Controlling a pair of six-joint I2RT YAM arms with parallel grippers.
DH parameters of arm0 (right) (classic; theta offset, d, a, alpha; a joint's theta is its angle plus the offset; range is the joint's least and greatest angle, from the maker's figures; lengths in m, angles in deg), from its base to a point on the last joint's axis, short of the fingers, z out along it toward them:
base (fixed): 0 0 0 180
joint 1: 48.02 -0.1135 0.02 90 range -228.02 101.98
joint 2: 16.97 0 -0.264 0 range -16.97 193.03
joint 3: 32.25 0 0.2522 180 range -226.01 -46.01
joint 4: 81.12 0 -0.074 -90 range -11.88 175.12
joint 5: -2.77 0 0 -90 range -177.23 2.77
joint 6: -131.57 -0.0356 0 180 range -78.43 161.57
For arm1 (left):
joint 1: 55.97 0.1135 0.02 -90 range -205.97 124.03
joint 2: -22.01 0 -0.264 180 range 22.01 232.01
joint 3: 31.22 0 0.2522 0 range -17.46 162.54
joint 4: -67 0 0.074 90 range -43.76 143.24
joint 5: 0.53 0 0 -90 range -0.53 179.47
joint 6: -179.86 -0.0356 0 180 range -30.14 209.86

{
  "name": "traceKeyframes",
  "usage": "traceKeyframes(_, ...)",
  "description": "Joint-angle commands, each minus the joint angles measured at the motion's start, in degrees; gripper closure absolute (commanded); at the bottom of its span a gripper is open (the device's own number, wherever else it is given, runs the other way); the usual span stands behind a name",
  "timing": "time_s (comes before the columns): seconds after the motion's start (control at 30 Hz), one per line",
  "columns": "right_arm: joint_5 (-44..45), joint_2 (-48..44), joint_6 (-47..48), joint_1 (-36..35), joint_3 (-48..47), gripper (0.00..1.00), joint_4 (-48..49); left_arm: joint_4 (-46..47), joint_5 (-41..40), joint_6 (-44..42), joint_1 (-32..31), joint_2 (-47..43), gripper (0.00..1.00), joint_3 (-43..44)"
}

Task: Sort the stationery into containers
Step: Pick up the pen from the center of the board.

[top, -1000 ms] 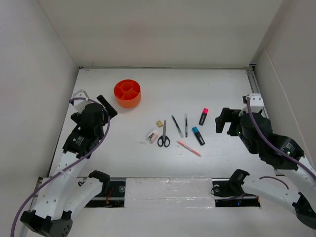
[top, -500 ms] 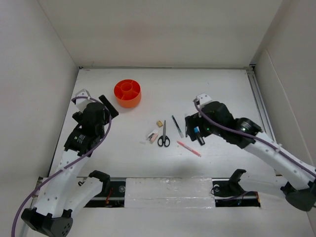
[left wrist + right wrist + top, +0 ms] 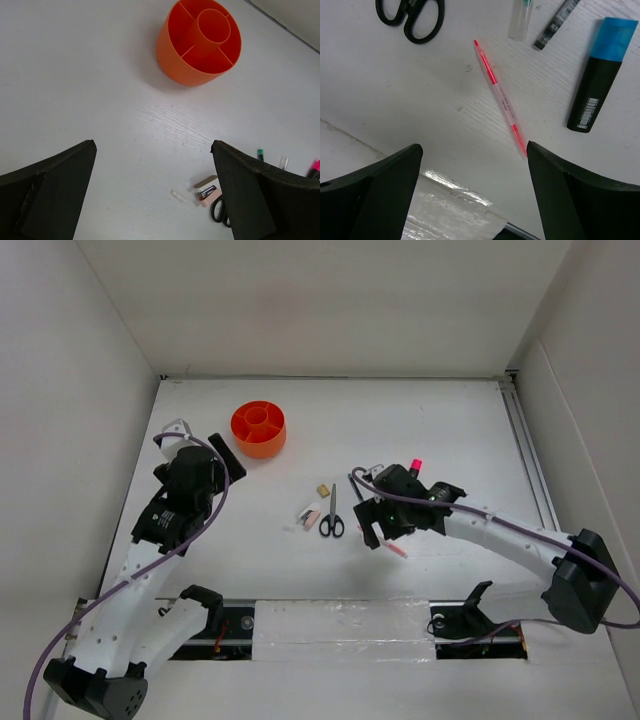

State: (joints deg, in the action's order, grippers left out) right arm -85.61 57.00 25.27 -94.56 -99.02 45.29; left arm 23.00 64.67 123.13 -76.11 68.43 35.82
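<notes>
Stationery is lying loose mid-table on the flat white table [image 3: 400,410], all of it outside the round orange plastic tub [image 3: 259,428]. The tub is standing upright well apart from it, toward the far L.

R gripper [image 3: 474,147] is hanging low over the thin pink pen [image 3: 500,97], jaws spread wide and clasping nothing. The pen is lying flat btw the two fingers, slanting. Its lower end is sitting just beside the finger on the R side of the wrist view; touching or not, can't tell.

In that view the black-handled scissors [image 3: 412,17] are lying beyond the pen at upper L. A slim pen w/ clear barrel end [image 3: 520,20] and a slim dark pen [image 3: 559,22] are poking in at the top. The black marker w/ blue cap [image 3: 600,75] is lying off to the R, apart from the pink pen.

From the top cam, the scissors are pointing blades-away just L of the R gripper, w/ the small tan eraser [image 3: 323,490] beside the blade tips. The pink and white stapler is lying just L of the handles. The pink cap of the other black marker [image 3: 416,462] is peeking out past the R arm.

L gripper [image 3: 152,150] is hovering above bare table just near-L of the tub, jaws fully parted, holding nothing.
</notes>
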Motion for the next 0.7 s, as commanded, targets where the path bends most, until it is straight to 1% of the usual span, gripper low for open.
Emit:
traceKeyframes(0.0,-1.72,1.34,-3.56,0.14,1.59,0.09,4.85,1.41,1.86,-1.29,0.1,-0.01,0.0,0.86)
traceKeyframes(0.13,-1.1,4.85,-4.1,0.14,2.74,0.09,6.0,1.94,3.09,-1.81,0.1,-1.06,0.0,0.86)
traceKeyframes(0.3,0.65,7.76,-3.48,0.14,2.13,0.09,7.13,3.08,6.68,-2.87,0.1,-1.59,0.0,0.34)
traceKeyframes(0.47,0.04,9.69,-4.89,1.36,3.52,0.11,7.14,3.08,7.92,-3.39,0.1,-1.59,0.0,0.34)
traceKeyframes(0.5,0.04,10.57,-6.45,1.37,3.53,0.11,7.14,3.08,8.7,-3.92,0.1,-2.11,0.0,0.34)
traceKeyframes(0.6,0.04,13.2,-7.95,1.98,4.06,0.13,7.67,4.22,12.3,-4.53,0.1,-2.73,0.0,0.34)
traceKeyframes(0.67,0.74,14.87,-8.49,1.98,4.06,0.15,7.67,4.22,12.84,-4.54,0.1,-3.25,0.0,0.34)
